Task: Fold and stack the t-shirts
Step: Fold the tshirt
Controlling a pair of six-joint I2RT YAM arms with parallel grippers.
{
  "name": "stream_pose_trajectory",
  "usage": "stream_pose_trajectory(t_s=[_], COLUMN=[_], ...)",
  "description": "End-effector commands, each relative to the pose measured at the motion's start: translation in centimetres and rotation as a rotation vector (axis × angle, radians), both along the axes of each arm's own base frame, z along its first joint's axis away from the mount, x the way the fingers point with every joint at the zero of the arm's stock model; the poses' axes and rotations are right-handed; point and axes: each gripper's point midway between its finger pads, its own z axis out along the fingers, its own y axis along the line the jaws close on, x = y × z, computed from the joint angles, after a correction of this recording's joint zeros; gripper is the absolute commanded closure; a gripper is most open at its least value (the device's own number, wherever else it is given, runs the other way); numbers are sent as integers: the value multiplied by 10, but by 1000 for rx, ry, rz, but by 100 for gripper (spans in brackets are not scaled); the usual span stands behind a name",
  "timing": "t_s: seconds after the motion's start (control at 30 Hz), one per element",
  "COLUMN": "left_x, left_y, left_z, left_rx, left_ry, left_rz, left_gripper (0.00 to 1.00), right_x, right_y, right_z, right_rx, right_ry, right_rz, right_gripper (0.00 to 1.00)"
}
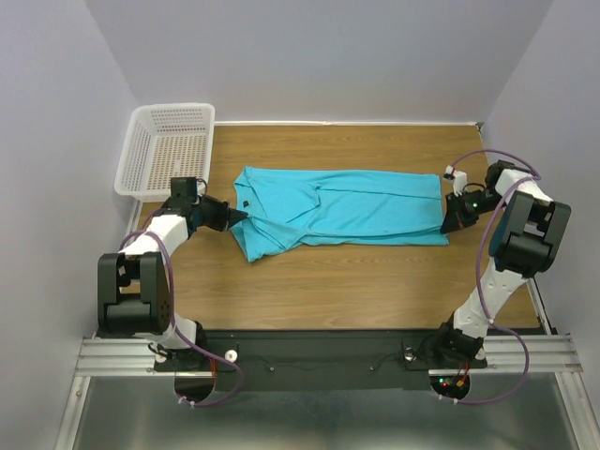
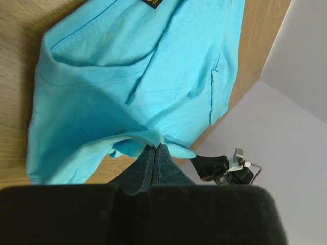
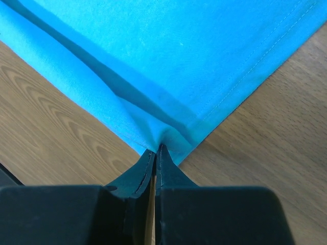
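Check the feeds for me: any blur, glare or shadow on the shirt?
Top view: even light, sharp, no glare on the shirt. Left wrist view: the left end effector shades the shirt's near part, and its housing is a dark blur. Right wrist view: shirt fabric crisp, the base of the right end effector soft.

Bare table (image 1: 356,281) strip open in front of t-shirt (image 1: 356,206); basket (image 1: 169,145) blocks far-left corner; walls (image 1: 56,112) hem sides.
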Motion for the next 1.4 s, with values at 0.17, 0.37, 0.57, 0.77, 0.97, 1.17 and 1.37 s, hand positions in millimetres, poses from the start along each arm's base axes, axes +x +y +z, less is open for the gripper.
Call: stream_pose_trajectory(t_s=[0.17, 0.37, 0.57, 0.77, 0.97, 1.17, 1.37], left_x=[19, 23, 28, 34, 36, 37, 39], left_y=[2, 1, 1, 1, -1, 0, -1], left_z=[20, 22, 22, 24, 19, 16, 14], left_rx=[5, 1, -1, -4, -4, -3, -4], left_ry=[-78, -85, -85, -93, -83, -81, -74], left_rz=[-6, -11, -13, -18, -29, -29, -30], left_gripper=[100, 100, 100, 100, 100, 100, 100], right_x=[18, 25, 35, 41, 43, 44, 46], right_y=[-2, -5, -7, -10, -11, -10, -10], right_z=[5, 8, 10, 7, 3, 1, 1], right_rx=[8, 6, 7, 8, 9, 12, 14], right_ry=[-41, -51, -65, -60, -53, -51, -55], right_rz=[-11, -20, -34, -44, -45, -46, -52], right_gripper=[96, 96, 96, 96, 96, 95, 94])
